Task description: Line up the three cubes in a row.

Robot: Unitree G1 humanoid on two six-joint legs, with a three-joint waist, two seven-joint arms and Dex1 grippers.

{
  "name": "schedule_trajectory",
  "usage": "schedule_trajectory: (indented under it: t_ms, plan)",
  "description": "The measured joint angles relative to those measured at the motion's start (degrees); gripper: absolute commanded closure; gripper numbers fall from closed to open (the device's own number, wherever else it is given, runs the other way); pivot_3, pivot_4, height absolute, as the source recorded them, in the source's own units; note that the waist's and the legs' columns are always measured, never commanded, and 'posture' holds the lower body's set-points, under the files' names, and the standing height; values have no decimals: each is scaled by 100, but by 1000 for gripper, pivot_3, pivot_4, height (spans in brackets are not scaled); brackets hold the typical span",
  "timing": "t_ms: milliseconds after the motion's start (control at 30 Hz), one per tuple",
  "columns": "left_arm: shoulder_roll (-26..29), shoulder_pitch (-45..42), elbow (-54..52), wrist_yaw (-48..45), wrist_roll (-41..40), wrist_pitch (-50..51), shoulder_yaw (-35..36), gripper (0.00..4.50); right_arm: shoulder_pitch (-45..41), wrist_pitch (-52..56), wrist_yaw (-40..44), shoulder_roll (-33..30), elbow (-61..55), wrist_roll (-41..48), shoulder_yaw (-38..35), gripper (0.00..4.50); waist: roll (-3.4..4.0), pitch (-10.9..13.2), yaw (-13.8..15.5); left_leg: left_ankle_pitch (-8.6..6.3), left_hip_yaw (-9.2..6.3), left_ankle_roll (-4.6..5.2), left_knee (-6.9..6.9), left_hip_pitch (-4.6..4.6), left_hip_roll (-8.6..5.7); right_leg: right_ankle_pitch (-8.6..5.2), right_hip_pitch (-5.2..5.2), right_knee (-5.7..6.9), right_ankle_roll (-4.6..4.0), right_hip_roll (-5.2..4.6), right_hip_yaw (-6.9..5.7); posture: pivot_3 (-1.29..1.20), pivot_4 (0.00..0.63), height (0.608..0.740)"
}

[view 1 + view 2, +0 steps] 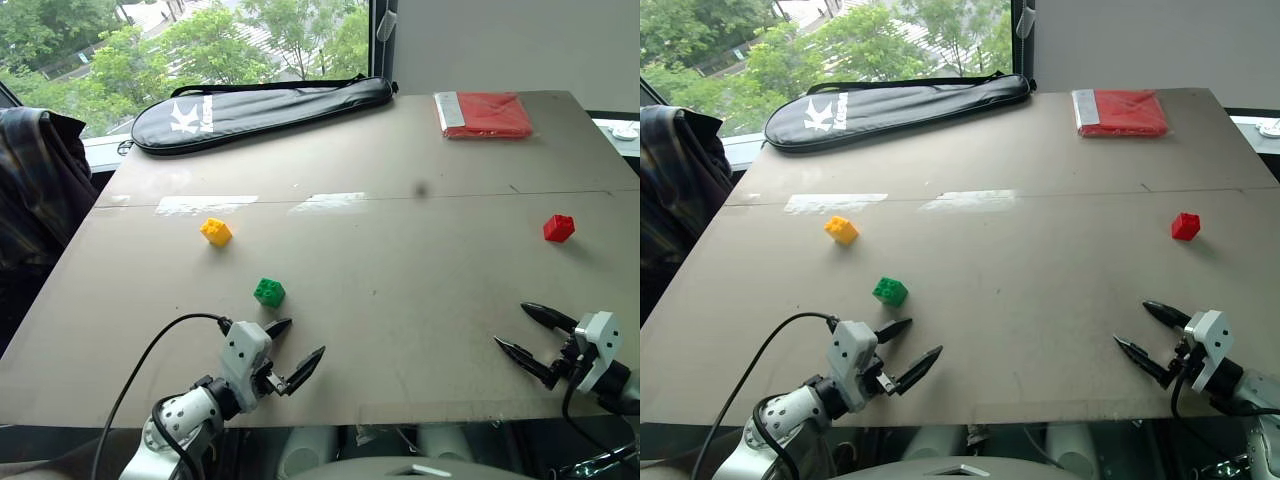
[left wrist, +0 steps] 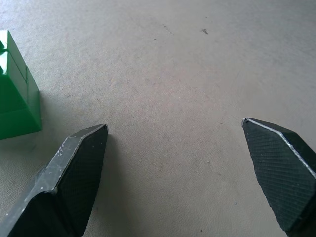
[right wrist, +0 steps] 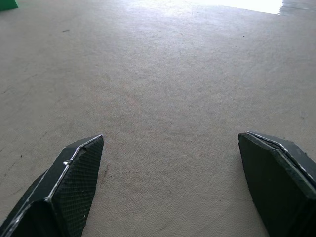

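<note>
Cubes are scattered on the counter (image 1: 400,250), no row yet. Going by the green cube (image 1: 269,291): yellow cube (image 1: 215,231) sits near it, up toward the black racket bag (image 1: 260,108); red cube (image 1: 558,228) is well apart, off to the right. Left tool (image 1: 299,347) hovers just beside green, fingers spread, holding nothing. Right tool (image 1: 523,332) too, far right.

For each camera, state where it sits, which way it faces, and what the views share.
Head stereo pair: looks forward and down over the grey table; both arms, open left gripper, open right gripper, small studded yellow cube and red cube.
Left wrist: along its black fingers toward tabletop.
Right wrist: along its own fingers across bare tabletop.
Shared: small studded green cube.
</note>
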Motion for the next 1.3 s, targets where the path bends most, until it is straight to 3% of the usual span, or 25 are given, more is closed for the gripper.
schedule_trajectory:
  t_ms: [300, 533, 667, 833, 1200, 1300]
  plan:
    - [-4, -16, 52, -76, 30, -112, 0, 54, -11, 147, -224, 14, -39, 84, -44, 0, 0, 0, 0, 0, 1, 0, 0, 0, 0, 0, 0, 1, 0, 0, 1, 0, 150, 701]
    - [335, -437, -223, -373, -226, 511, -104, 54, -300, 771, -1349, 85, -453, 182, -495, 0, -11, 10, -19, 0, 1, 0, 0, -4, 0, 1, -5, 3, 0, 4, 0, 0, 150, 701]
    - [692, -854, -572, -618, -541, 1136, -232, 54, -776, 1385, -2409, 217, -602, 50, -564, 0, -42, 38, -25, 1, -3, -1, 1, -18, 3, 15, -17, 3, -24, 12, 0, 0, 150, 701]
    - [1201, -2075, -1351, -649, -1096, 2194, -218, 54, -2043, 2126, -3674, 309, -136, -280, -577, 0, -50, 46, -31, 2, 0, -2, 4, -17, -2, 19, -16, 4, -29, 13, 2, 0, 150, 701]
    - [1354, -3195, -1810, -340, -1576, 3294, -209, 54, -3432, 2244, -4353, 639, 1339, -563, -559, 0, -50, 49, -71, 12, 18, -21, 0, -30, -5, 33, -30, -1, -8, 16, 18, 0, 150, 701]
    - [1352, -3320, -1826, -274, -1672, 3406, -204, 0, -3726, 2083, -4359, 662, 1809, -681, -525, 926, -52, 51, -87, 10, 28, -15, 1, -29, -5, 33, -30, 1, -8, 17, 21, 0, 150, 701]
